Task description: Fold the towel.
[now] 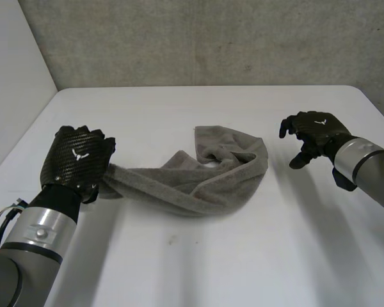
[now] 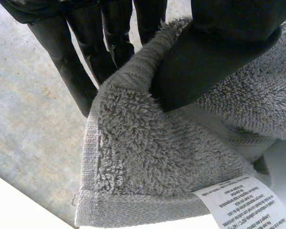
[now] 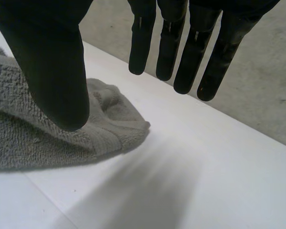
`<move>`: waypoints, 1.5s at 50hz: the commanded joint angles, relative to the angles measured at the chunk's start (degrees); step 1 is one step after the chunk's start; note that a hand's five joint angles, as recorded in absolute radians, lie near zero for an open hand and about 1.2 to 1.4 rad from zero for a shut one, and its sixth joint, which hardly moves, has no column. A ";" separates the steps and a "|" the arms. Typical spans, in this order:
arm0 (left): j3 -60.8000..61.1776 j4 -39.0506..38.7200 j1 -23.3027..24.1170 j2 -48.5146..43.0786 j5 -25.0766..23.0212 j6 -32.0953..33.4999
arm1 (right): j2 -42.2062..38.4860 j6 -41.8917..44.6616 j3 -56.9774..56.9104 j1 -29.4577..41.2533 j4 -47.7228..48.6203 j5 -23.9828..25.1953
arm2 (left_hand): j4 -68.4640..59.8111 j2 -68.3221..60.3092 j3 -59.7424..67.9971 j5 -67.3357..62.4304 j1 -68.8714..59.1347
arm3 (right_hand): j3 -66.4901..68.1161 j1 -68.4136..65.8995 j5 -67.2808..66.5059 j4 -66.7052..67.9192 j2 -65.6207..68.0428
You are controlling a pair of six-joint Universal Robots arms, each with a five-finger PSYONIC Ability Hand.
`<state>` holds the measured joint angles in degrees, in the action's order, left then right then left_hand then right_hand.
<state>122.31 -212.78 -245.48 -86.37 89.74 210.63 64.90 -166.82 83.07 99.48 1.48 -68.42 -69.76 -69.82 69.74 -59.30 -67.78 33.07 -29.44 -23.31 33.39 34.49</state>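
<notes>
A grey towel (image 1: 198, 173) lies bunched in a long curved roll across the middle of the white table (image 1: 179, 268). My left hand (image 1: 77, 160) is shut on the towel's left end, lifting it a little. In the left wrist view the thumb (image 2: 209, 62) pinches a hemmed corner of the towel (image 2: 148, 162) against the fingers, and a white care label (image 2: 243, 202) hangs from that corner. My right hand (image 1: 313, 137) hovers to the right of the towel, apart from it, open with relaxed fingers. Beyond its thumb (image 3: 52, 71) lies the towel's right end (image 3: 47, 138).
A grey wall (image 1: 211, 38) runs behind the table's far edge. Bare table surface lies in front of the towel and under the right hand.
</notes>
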 commanded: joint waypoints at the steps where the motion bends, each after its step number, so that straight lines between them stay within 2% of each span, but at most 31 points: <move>1: 0.29 0.00 0.09 1.03 0.00 -0.22 | -1.88 2.80 0.08 -0.78 0.80 6.18 | -10.24 -10.18 10.26 -10.70 -12.22 | 3.25 -6.88 -3.01 2.93 1.82; 5: 0.38 0.00 0.17 0.94 0.00 -1.18 | -1.88 7.80 0.78 -0.34 1.42 11.28 | -10.24 -10.18 10.26 -10.70 -12.22 | 4.60 -8.23 -4.36 4.28 3.17; 10: 0.47 0.00 0.00 0.76 0.00 -2.24 | -1.26 12.12 1.83 -0.08 2.03 14.54 | -10.24 -10.18 10.26 -10.70 -12.22 | 5.11 -8.74 -4.87 4.78 3.68; 32: 1.00 -0.18 -0.35 -0.03 -0.18 -2.94 | -1.18 20.74 5.87 3.26 7.22 16.66 | -10.24 -10.18 10.26 -10.70 -12.22 | 7.63 -11.26 -7.39 7.31 6.20; 43: 1.00 -0.44 -0.35 -0.21 -0.18 -2.94 | -1.79 23.12 7.11 3.35 8.01 16.48 | -10.24 -10.18 10.26 -10.70 -12.22 | 10.16 -13.78 -9.91 9.83 8.73; 51: 1.00 -0.62 -0.44 -0.91 -0.18 -2.94 | -6.36 26.72 5.70 4.41 12.67 14.81 | -10.24 -10.18 10.26 -10.70 -12.22 | 14.19 -17.82 -13.95 13.87 12.76; 55: 0.73 -0.70 -0.44 -1.17 -0.18 -2.94 | -9.08 27.86 2.81 5.28 15.56 9.73 | -10.24 -10.18 10.26 -10.70 -12.22 | 26.94 -30.56 -26.69 26.61 25.51; 56: 0.65 -0.79 -0.44 -1.35 -0.26 -2.94 | -9.35 27.95 2.19 5.63 15.65 8.58 | -10.24 -10.18 10.26 -10.70 -12.22 | 37.47 -41.09 -37.22 37.14 36.04; 57: 0.38 -0.79 -0.44 -1.61 -0.44 -2.94 | -9.35 27.95 2.19 5.64 15.65 8.57 | -10.24 -10.18 10.26 -10.70 -12.22 | 37.57 -41.20 -37.33 37.25 36.15; 58: 0.38 -0.79 -0.44 -1.61 -0.44 -2.94 | -9.44 27.78 1.67 5.98 15.65 7.53 | -10.24 -10.18 10.26 -10.70 -12.22 | 46.84 -50.47 -46.60 46.52 45.41; 60: -0.06 -0.88 -0.62 -1.87 -1.05 -2.85 | -9.26 27.69 1.05 6.43 15.65 6.55 | -10.24 -10.18 10.26 -10.70 -12.22 | 46.93 -50.56 -46.69 46.61 45.51; 65: -2.42 -0.53 -0.79 -1.88 -1.41 -2.76 | -4.34 26.46 1.40 6.78 15.21 3.82 | -10.24 -10.18 10.26 -10.70 -12.22 | 46.93 -50.56 -46.69 46.61 45.51; 67: -5.23 -0.09 -1.05 -1.00 -1.32 -2.68 | 3.71 23.48 2.01 6.78 13.21 2.42 | -10.24 -10.18 10.26 -10.70 -12.22 | 46.93 -50.56 -46.69 46.61 45.51; 68: -5.24 -0.09 -1.06 -1.00 -1.32 -2.68 | 3.75 23.47 2.01 6.78 13.19 2.42 | -10.24 -10.18 10.26 -10.70 -12.22 | 46.93 -50.56 -46.69 46.61 45.51; 70: -9.18 0.78 -1.06 0.92 -1.14 -2.50 | 10.13 21.28 0.53 6.26 8.21 1.28 | -10.24 -10.18 10.26 -10.70 -12.22 | 46.93 -50.56 -46.69 46.61 45.51; 71: -9.20 0.79 -1.06 0.94 -1.14 -2.50 | 10.16 21.27 0.52 6.25 8.18 1.28 | -10.24 -10.18 10.26 -10.70 -12.22 | 46.93 -50.56 -46.69 46.61 45.51; 73: -14.27 4.37 -1.14 4.96 -1.23 -2.50 | 16.89 20.22 -2.89 5.99 0.58 -0.56 | -10.24 -10.18 10.26 -10.70 -12.22 | 46.93 -50.56 -46.69 46.61 45.51; 75: -17.43 7.18 -1.32 6.46 -1.23 -2.41 | 19.98 20.04 -4.48 5.55 -2.86 -1.09 | -10.24 -10.18 10.26 -10.70 -12.22 | 46.93 -50.56 -46.69 46.61 45.51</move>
<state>114.37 -211.95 -246.56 -85.91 88.46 208.04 72.36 -144.44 83.66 106.03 11.29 -66.94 -69.76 -69.82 69.74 -59.30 -67.78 67.77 -55.03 -55.20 68.23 67.13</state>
